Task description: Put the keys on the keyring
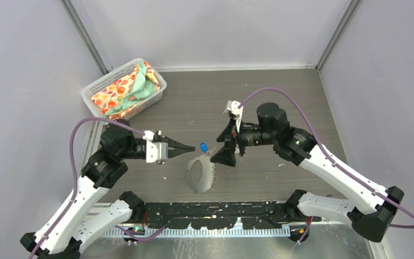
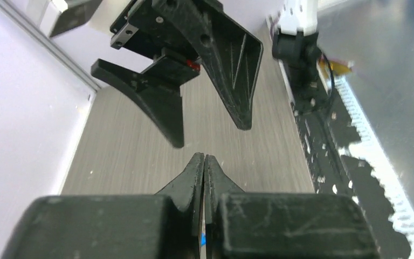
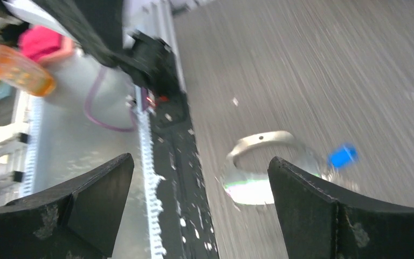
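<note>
The keyring (image 1: 201,174) is a grey loop lying on the table between the arms; it also shows blurred in the right wrist view (image 3: 261,141). The blue-headed key (image 1: 203,147) lies just above it, and to the right of it in the right wrist view (image 3: 342,155). I cannot make out the green-headed key. My left gripper (image 1: 193,147) is shut, its tips high above the table. In the left wrist view (image 2: 204,157) only a blue sliver shows through the slit low between the fingers. My right gripper (image 1: 222,144) is open and empty, facing the left one across the key; it also shows in the right wrist view (image 3: 200,162).
A white mesh basket (image 1: 108,75) with patterned cloth stands at the back left. The black base rail (image 1: 221,208) runs along the near edge. Grey walls close in the table on three sides.
</note>
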Tool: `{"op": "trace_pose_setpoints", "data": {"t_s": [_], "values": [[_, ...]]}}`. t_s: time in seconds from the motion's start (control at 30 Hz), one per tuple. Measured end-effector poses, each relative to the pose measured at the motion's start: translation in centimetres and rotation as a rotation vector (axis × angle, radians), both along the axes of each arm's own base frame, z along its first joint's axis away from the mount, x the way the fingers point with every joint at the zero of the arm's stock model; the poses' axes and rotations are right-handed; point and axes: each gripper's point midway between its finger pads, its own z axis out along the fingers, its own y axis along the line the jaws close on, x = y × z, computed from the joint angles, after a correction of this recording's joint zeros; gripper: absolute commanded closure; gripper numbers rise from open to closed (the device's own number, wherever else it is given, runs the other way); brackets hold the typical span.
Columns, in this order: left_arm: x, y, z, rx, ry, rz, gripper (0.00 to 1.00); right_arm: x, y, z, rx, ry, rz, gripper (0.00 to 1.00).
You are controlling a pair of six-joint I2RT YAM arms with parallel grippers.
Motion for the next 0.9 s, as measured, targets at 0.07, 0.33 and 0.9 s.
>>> {"op": "trace_pose_setpoints", "data": {"t_s": [0.07, 0.33, 0.9], "values": [[0.1, 0.2, -1.6, 0.05, -0.033, -0.008, 0.98, 0.4, -1.1, -3.3, -0.085, 0.015, -0.061, 0.0], [4.5, 1.6, -11.2, 0.315, 0.121, 0.04, 0.77, -4.2, -2.3, -17.6, -0.512, -0.103, -0.034, 0.0], [10.7, 8.1, -15.4, 0.344, 0.363, 0.305, 0.32, -2.3, 1.9, -29.0, -0.741, -0.534, 0.231, 0.26]]}}
